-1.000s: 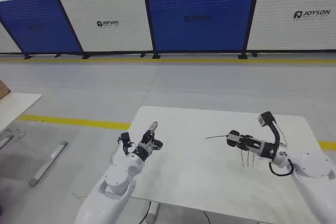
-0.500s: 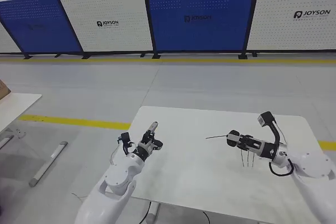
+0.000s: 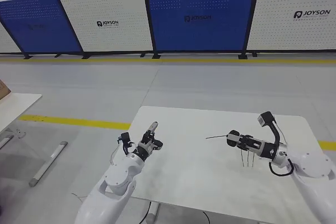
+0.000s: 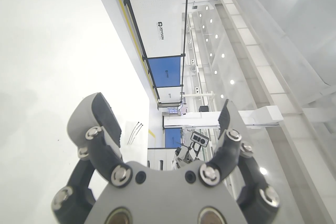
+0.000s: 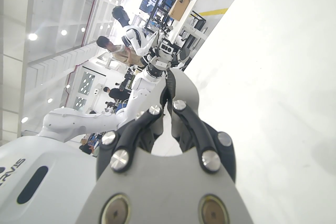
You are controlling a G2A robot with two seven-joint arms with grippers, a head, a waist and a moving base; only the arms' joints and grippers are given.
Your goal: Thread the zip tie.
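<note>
**Now: right claw pinched on a zip tie, left claw wide open**

Both arms are over the white table, well apart. The right arm comes in high from the near right side, its forearm lying nearly flat and pointing toward the other arm. The left arm reaches in from the near left side, its wrist tipped forward and upward.

The right claw is closed. In its own wrist view the two jaws press flat against each other with no gap showing between them. It grips one zip tie, a thin dark strip sticking straight out past the claw's tip toward the left claw. The strip's free end stops well short of that claw, and bare table lies between them.

The left claw stands wide open and holds nothing. In its wrist view the ribbed black pads sit far apart. Both jaws are well above the tabletop.

Three spare ties lie side by side on the table just behind the right claw, under its wrist. From the left claw they show far off, straight ahead between its jaws.
</note>
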